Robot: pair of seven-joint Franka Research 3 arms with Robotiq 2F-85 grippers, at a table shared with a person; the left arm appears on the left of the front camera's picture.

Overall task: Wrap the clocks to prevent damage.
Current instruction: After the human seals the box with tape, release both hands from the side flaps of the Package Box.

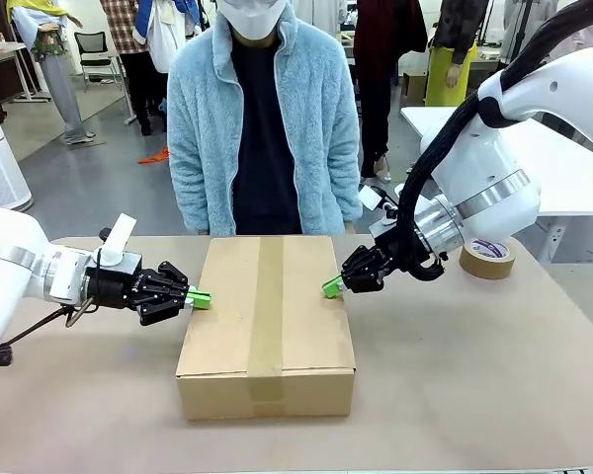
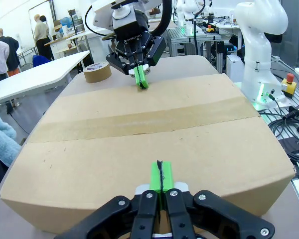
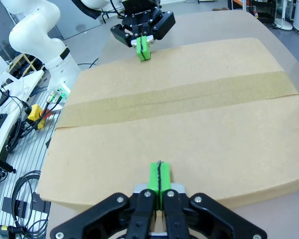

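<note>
Between clenched, empty left gripper (image 1: 200, 298) and right gripper (image 1: 332, 287): taped cardboard box (image 1: 267, 326), long axis toward table's near edge. Tips apparently touching opposite long edges; equally near.

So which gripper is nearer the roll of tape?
Right. The right gripper is at the cardboard box's right edge, near the tape roll; the left gripper is at the box's opposite edge.

Box (image 1: 266, 321) sits mid-table (image 1: 474, 375), tape roll (image 1: 488, 258) far right.
</note>
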